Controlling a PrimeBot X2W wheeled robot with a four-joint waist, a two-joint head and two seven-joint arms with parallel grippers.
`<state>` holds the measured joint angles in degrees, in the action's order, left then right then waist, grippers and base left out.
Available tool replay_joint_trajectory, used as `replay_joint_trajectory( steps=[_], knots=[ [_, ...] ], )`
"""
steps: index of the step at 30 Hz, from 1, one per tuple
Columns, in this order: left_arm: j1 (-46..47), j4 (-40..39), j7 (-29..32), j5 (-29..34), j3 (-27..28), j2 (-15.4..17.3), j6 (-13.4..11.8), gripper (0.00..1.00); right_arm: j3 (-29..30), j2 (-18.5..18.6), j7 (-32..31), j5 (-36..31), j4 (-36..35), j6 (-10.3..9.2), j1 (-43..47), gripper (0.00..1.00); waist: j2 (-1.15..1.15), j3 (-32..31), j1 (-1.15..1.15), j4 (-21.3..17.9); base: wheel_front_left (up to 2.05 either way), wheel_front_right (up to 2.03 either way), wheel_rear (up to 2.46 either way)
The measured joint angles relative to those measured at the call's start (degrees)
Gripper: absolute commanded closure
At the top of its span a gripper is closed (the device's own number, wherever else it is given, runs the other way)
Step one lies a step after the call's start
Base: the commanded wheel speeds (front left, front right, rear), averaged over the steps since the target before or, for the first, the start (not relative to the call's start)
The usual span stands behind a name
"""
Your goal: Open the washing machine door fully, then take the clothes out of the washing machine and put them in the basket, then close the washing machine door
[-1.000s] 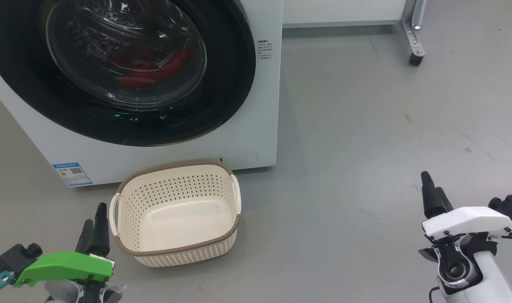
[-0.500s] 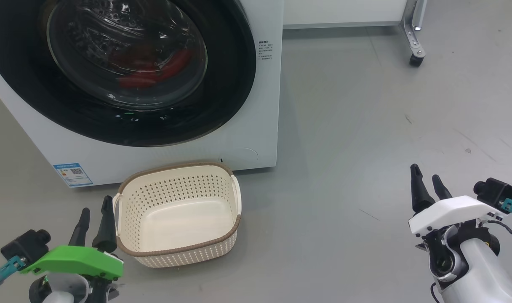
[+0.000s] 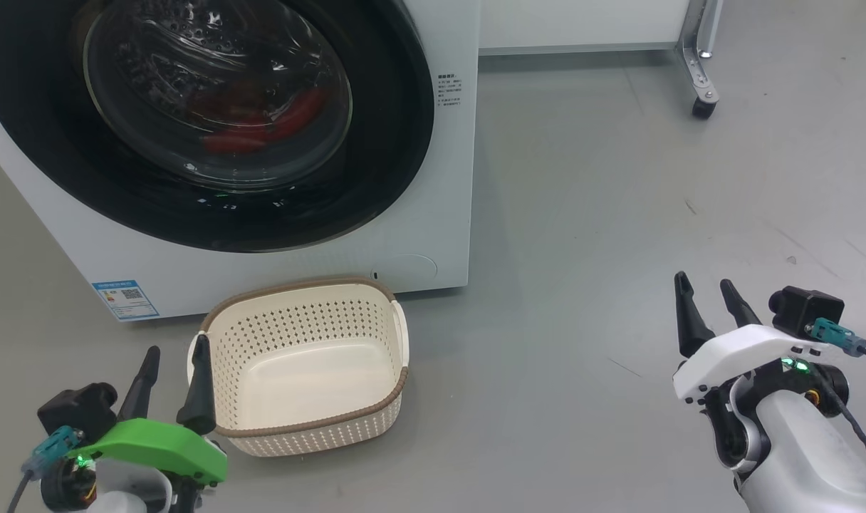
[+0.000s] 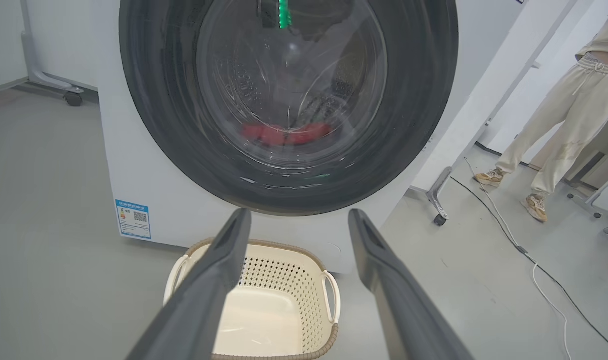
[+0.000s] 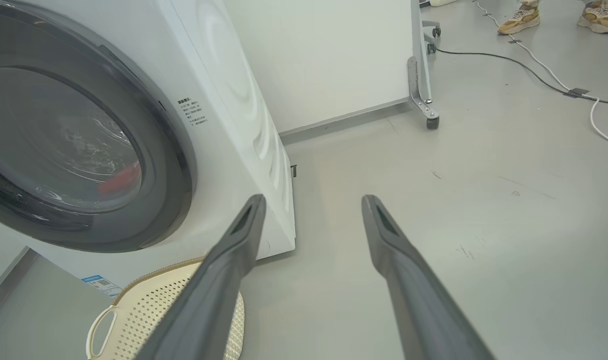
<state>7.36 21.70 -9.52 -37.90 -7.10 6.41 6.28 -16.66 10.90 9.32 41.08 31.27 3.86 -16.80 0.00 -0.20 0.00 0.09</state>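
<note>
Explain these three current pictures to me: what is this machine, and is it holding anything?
This is a wheeled robot with two arms. The head view looks down from its head: the green-covered left end effector sits lower left, the white-covered right end effector lower right. Both are open and hold nothing. The other two pictures come from cameras on each wrist, looking along two dark fingers. On the grey floor stands a big white front-loading washing machine; its round black-rimmed glass door is shut, with red clothes behind the glass. An empty cream perforated plastic basket sits before it. A person's legs show in the left wrist view.
</note>
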Motion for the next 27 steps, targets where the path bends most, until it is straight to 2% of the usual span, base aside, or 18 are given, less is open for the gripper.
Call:
replay_joint_trajectory(
  steps=[17,27],
  knots=[
    [0.8,0.3,-3.2,15.8,-1.2,-0.4,-0.9,0.0,-5.2,2.0,3.2,-12.2,3.7,-0.47,-4.5,0.0,0.0,-0.1,0.0,0.0,0.0,0.0,0.0],
    [1.3,0.3,-4.9,22.4,-0.7,-0.8,-1.0,0.0,-6.6,2.6,5.0,-17.2,4.9,-0.52,-7.1,0.0,0.0,0.0,0.0,-0.1,0.0,0.0,0.0]
  ],
)
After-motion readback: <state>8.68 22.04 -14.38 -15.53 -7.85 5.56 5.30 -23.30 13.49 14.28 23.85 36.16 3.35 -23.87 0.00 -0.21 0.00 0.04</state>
